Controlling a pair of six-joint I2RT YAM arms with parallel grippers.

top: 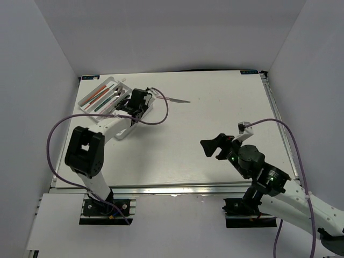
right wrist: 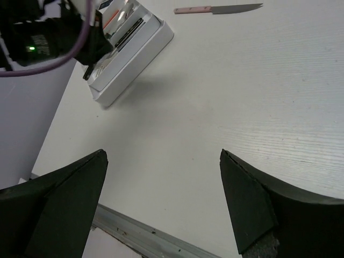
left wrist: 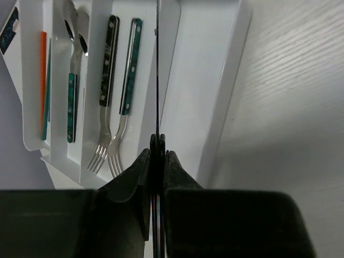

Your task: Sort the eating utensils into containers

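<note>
The white cutlery tray (top: 124,132) lies at the far left of the table. In the left wrist view its compartments (left wrist: 200,80) hold orange and teal chopsticks (left wrist: 43,80), spoons (left wrist: 71,102) and two forks (left wrist: 107,80), one dark-handled and one teal-handled. My left gripper (left wrist: 157,153) is shut on a slim dark-handled knife (left wrist: 157,80), seen edge-on, above a bare compartment. A pink-handled knife (top: 177,100) lies on the table right of the tray. My right gripper (top: 215,146) is open and empty over the near right of the table.
The right wrist view shows the tray (right wrist: 141,45), the left arm (right wrist: 43,37) over it and the pink-handled knife (right wrist: 215,9) far ahead. A purple cable (top: 164,110) loops beside the tray. The table's metal front edge (right wrist: 140,234) is just below my right gripper.
</note>
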